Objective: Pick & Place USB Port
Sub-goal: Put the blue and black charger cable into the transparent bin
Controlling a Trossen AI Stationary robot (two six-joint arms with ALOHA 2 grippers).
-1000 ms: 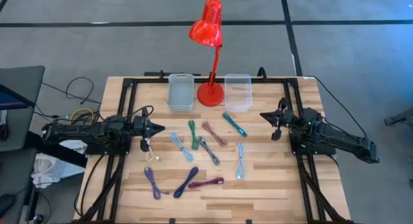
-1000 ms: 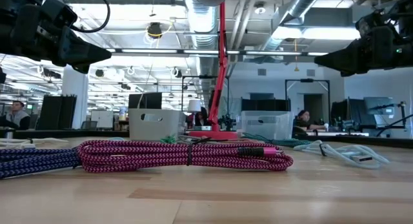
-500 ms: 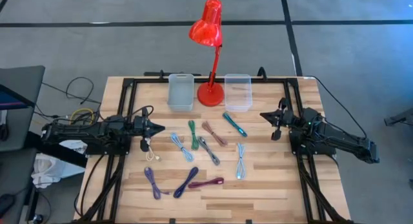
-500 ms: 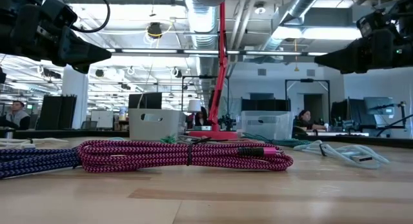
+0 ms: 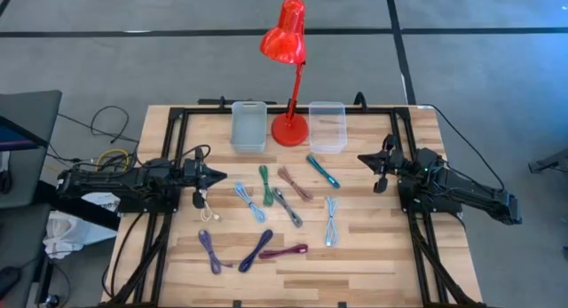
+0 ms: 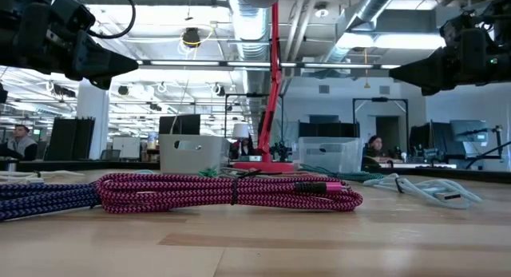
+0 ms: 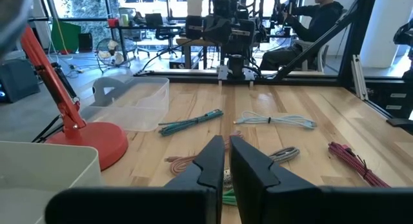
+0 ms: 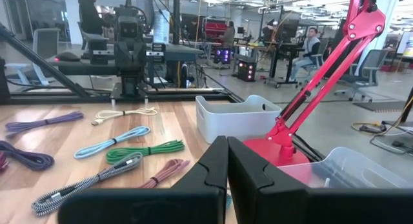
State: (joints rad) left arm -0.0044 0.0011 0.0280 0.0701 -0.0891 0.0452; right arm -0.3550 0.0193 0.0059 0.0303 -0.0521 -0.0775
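Observation:
Several bundled USB cables lie flat on the wooden table: white point(image 5: 206, 204), light blue point(image 5: 249, 201), green point(image 5: 265, 184), brownish pink point(image 5: 294, 182), grey braided point(image 5: 286, 206), teal point(image 5: 323, 170), pale blue point(image 5: 331, 221), purple point(image 5: 209, 250), dark blue point(image 5: 256, 249) and magenta point(image 5: 284, 252) point(image 6: 231, 192). My left gripper point(image 5: 222, 177) point(image 7: 227, 156) hovers shut above the table's left side, near the white cable. My right gripper point(image 5: 361, 158) point(image 8: 227, 156) hovers shut over the right side, right of the teal cable. Neither touches anything.
A grey bin point(image 5: 249, 126) and a clear bin point(image 5: 327, 125) stand at the far edge, with a red desk lamp's base point(image 5: 289, 129) between them. A black frame point(image 5: 169, 157) runs along the table's sides. Bare wood lies along the near edge point(image 5: 355, 268).

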